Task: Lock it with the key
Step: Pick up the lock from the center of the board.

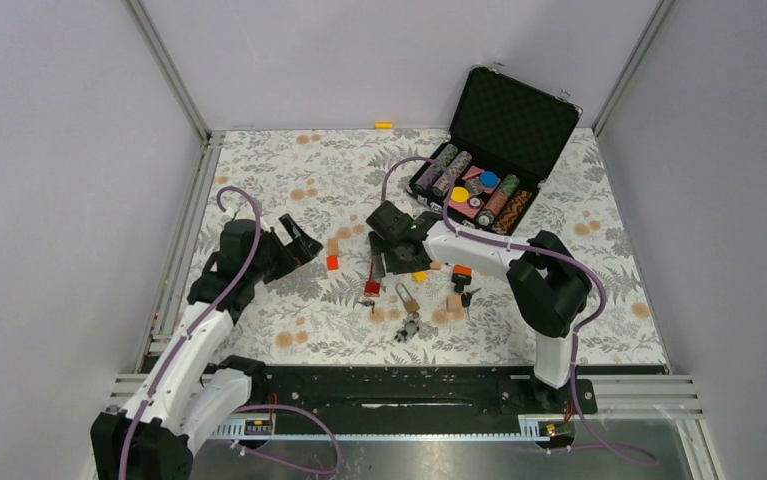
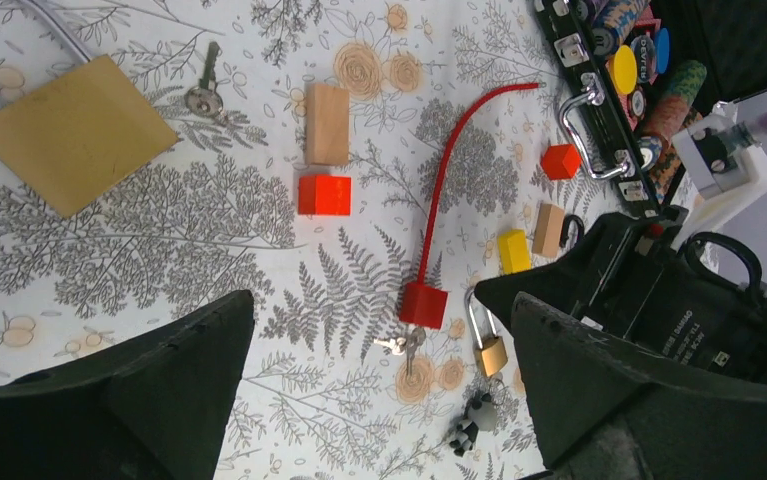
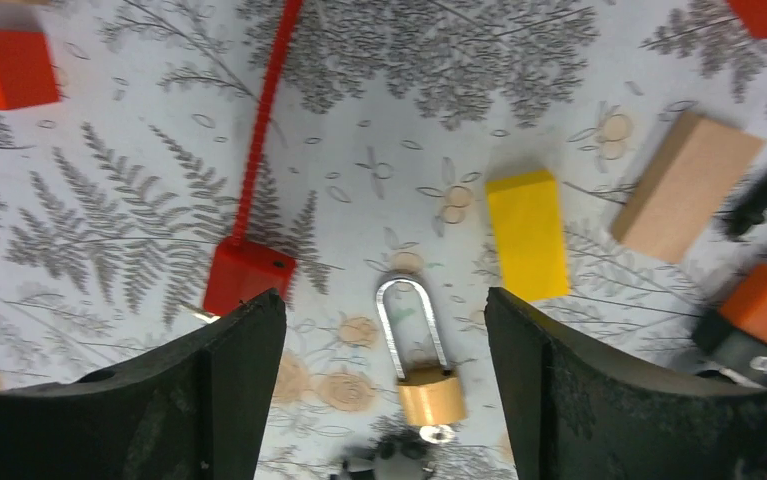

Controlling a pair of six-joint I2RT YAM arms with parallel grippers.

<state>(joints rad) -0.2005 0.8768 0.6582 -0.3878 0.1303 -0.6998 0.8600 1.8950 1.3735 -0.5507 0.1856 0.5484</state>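
Hovering over: the right gripper (image 3: 381,305) hangs straight above the small brass padlock (image 3: 421,372), looking down on it, presumably to line up a grasp.
Right pincer: fingers spread wide with nothing between them. The padlock lies untouched on the flowered tablecloth (image 3: 379,150) below the gap.
Left pincer: the left gripper (image 2: 379,310) is spread just as wide and empty, off at the left side and well apart from the small padlock. I'd guess it is parked there to stay out of the way.
Task's thing: the small brass padlock lies flat near the middle, its long shackle pointing away from the arm bases and its body toward them. Whether the shackle is latched I cannot tell.
Key: there is a silver glint at the body's base and a dark key bunch (image 3: 384,462) just beyond it. Whether a key sits in the keyhole is too small to tell.
Other locks: a red cable lock (image 3: 247,272) lies just beside the padlock, with small keys (image 2: 399,345) at its body. A large brass padlock (image 2: 74,130) with a loose key (image 2: 204,90) nearby lies close under the left arm.
Clutter: a yellow block (image 3: 529,235) and a wooden block (image 3: 684,185) lie near the shackle. An open poker chip case (image 1: 507,118) stands at the far right.
Step in hand: by my reckoning this is the reach, with nothing grasped yet.
Risk: a thin padlock lying flat looks awkward to pinch, and the yellow block crowds one side.
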